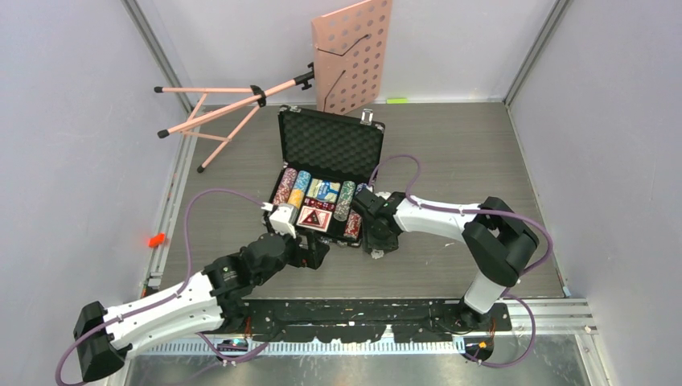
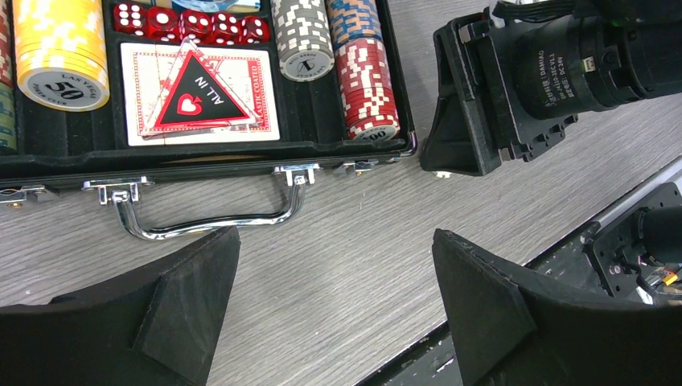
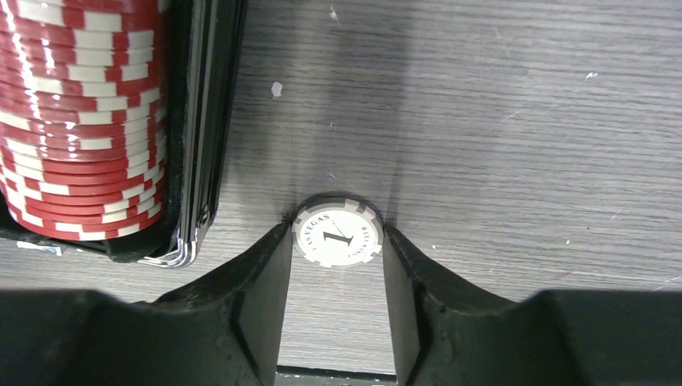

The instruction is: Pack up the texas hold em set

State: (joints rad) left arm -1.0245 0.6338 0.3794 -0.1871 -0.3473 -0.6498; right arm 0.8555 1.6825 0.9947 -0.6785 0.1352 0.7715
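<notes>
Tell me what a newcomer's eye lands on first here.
First, the open black case in the middle of the table, its tray packed with rows of bright striped chips around an ALL IN triangle. Next, the pink perforated music stand lying at the far edge. In the right wrist view, one loose white chip marked 1 lies just outside the case, flanked by the right fingers.

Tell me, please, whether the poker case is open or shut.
Open: the case has its lid standing upright, and the chips inside show.
</notes>
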